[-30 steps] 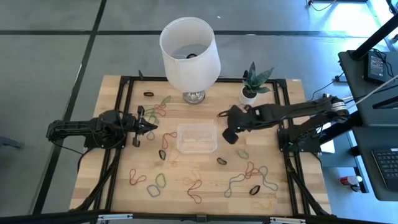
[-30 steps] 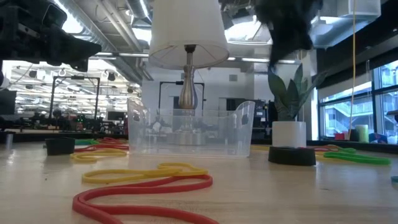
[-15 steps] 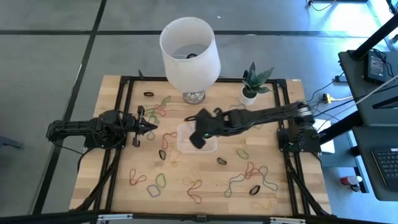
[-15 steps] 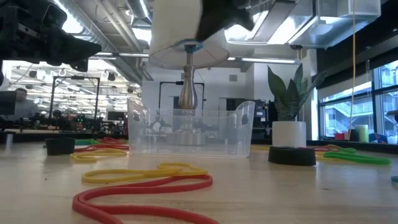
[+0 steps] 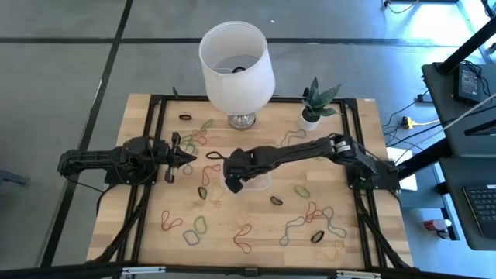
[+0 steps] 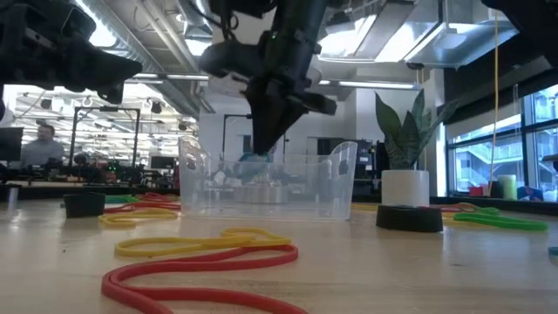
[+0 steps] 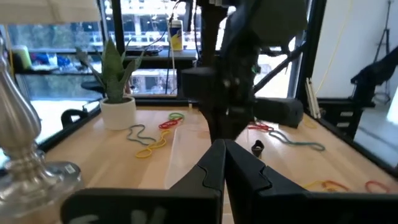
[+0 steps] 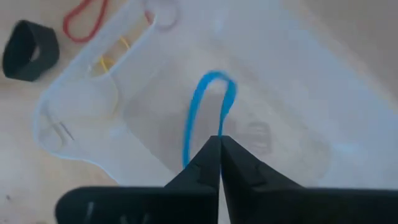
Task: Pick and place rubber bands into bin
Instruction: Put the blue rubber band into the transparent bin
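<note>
**Operator:** Right tool (image 5: pixel 232 184) is over the left end of the bin (image 5: pixel 262 181) in my overhead view, the arm stretched across the worktop (image 5: pixel 349 240) from the right side. Its fingers (image 8: pixel 208 163) are pressed together on a blue rubber band (image 8: pixel 208 106), which hangs from the tips as a narrow loop above the clear floor of the bin.

**Observer:** Does the table-level camera agree?

**Operator:** Yes. There I see the right tool (image 6: pixel 261 148) pointing down at the bin (image 6: pixel 340 187), with a bit of blue (image 6: pixel 253 160) at its tip, level with the rim. Whether the loop touches the bin floor, I cannot tell.

**Observer:** And the left arm?

**Operator:** Left tool (image 5: pixel 186 157) sits at the left side of the worktop, pointing toward the bin but apart from it. On its wrist camera the fingers (image 7: pixel 214 165) are pressed together at the tips with nothing between them.

**Observer:** Where are the other bands?

**Operator:** Scattered loose on the worktop: a red one (image 5: pixel 168 223) and a green one (image 5: pixel 201 224) near the front left, a black one (image 5: pixel 277 201) just in front of the bin, a red tangle (image 5: pixel 314 210) to the front right. A black band (image 8: pixel 29 50) and a red loop (image 8: pixel 87 17) lie just outside the bin wall on the right wrist camera. The lamp (image 5: pixel 235 62) and a small potted plant (image 5: pixel 313 105) stand at the back edge.
</note>
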### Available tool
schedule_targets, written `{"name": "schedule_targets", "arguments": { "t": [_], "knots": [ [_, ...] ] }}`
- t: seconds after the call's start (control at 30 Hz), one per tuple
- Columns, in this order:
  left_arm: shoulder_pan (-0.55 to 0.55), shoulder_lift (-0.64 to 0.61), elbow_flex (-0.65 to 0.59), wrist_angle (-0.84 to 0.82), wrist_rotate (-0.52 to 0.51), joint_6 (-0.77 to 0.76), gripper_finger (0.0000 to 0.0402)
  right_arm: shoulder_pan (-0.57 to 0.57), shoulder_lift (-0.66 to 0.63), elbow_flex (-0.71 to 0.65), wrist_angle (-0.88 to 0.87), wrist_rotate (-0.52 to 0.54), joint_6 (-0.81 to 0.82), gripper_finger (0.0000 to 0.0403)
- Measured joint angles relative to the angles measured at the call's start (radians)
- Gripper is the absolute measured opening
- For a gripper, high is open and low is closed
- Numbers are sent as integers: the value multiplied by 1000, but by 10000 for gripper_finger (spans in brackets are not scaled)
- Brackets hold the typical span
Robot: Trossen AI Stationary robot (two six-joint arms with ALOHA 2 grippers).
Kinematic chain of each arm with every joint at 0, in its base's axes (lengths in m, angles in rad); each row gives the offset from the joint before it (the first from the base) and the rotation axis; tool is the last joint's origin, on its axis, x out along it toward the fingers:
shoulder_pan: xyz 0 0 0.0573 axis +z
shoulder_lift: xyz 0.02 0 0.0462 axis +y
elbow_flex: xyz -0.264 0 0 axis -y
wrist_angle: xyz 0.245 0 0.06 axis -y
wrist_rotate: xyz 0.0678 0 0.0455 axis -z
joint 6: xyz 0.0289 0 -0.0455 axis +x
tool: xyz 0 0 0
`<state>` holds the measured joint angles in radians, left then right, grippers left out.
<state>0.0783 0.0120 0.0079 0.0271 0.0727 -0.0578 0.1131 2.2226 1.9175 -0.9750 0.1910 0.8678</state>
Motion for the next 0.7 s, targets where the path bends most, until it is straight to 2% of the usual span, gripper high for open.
{"name": "schedule_targets", "arguments": {
  "t": [0.43,0.7],
  "knots": [
    [0,0,0,0,0,-34,4,0,7,0,1,-9,21,129],
    [0,0,0,-1,-23,-34,4,-9,7,0,-64,-11,61,164]
  ]
}}
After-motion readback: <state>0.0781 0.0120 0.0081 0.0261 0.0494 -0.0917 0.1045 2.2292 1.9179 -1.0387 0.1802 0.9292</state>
